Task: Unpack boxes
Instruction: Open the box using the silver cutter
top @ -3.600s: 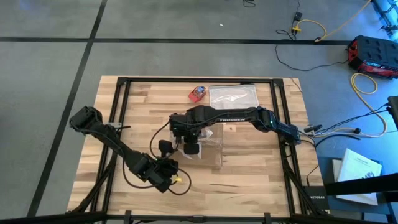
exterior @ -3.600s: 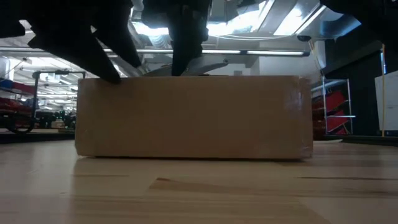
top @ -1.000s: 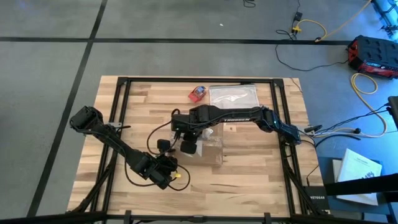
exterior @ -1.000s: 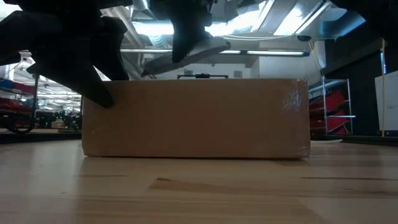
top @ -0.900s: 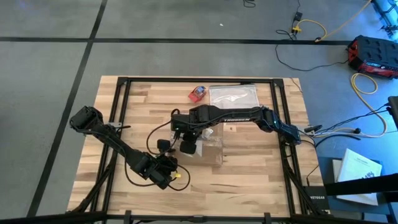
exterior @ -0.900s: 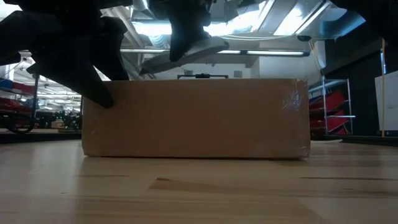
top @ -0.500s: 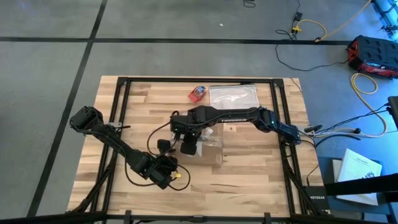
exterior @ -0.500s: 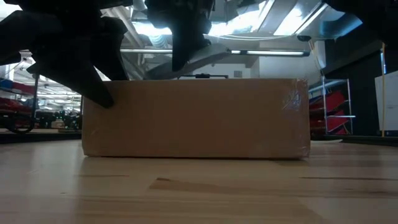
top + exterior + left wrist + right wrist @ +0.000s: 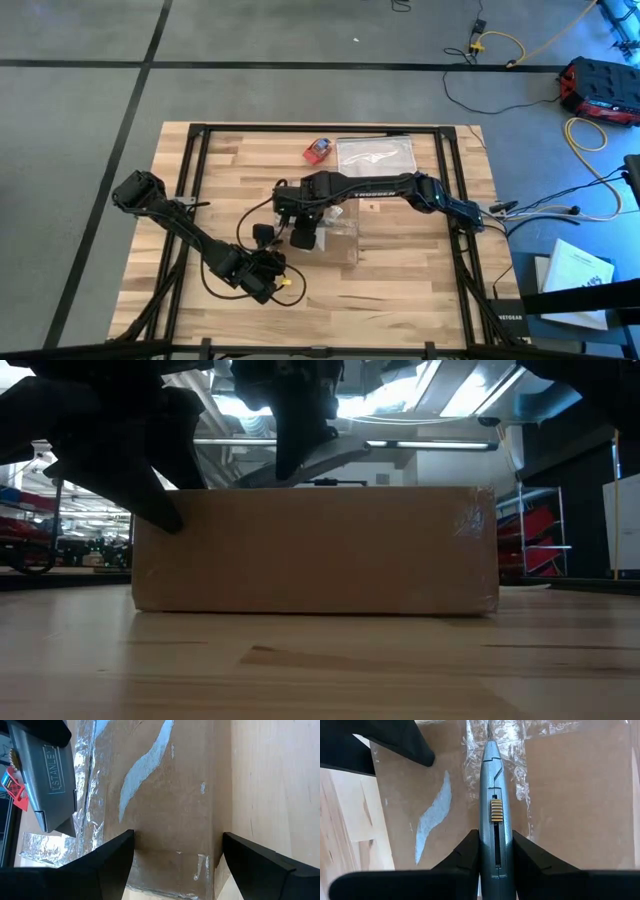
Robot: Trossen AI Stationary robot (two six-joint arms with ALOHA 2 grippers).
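The brown cardboard box (image 9: pixel 342 240) rests flat on the table, its top seam covered by shiny clear tape (image 9: pixel 495 740). My right gripper (image 9: pixel 495 862) hangs over the box, shut on a grey utility knife (image 9: pixel 494 805) that points down at the tape. At the box's left end my left gripper (image 9: pixel 175 865) is open wide: one finger (image 9: pixel 112 860) is over the top and the other (image 9: pixel 255 865) is beside the near side. In the low view both arms are dark shapes above the box (image 9: pixel 315 550). My left gripper's near finger (image 9: pixel 160 505) lies against the box's upper near-left corner (image 9: pixel 185 510) in the low view. Whether it presses there I cannot tell. My right gripper pinches the knife's handle (image 9: pixel 495 845) by its two flat sides between both fingers. The fingers come steeply from above and lie across the knife. The knife slants down, slider upward, and its tip (image 9: pixel 489 732) is at the taped seam.
A small red-and-blue object (image 9: pixel 318 150) and a clear silvery plastic bag (image 9: pixel 375 153) lie near the table's far edge. A black frame (image 9: pixel 440 190) borders the tabletop. Bare wood shows at the near right (image 9: pixel 420 285).
The knife in my right gripper has turned a little. The box has kept nearly still, and my left gripper has sunk and closed a little.
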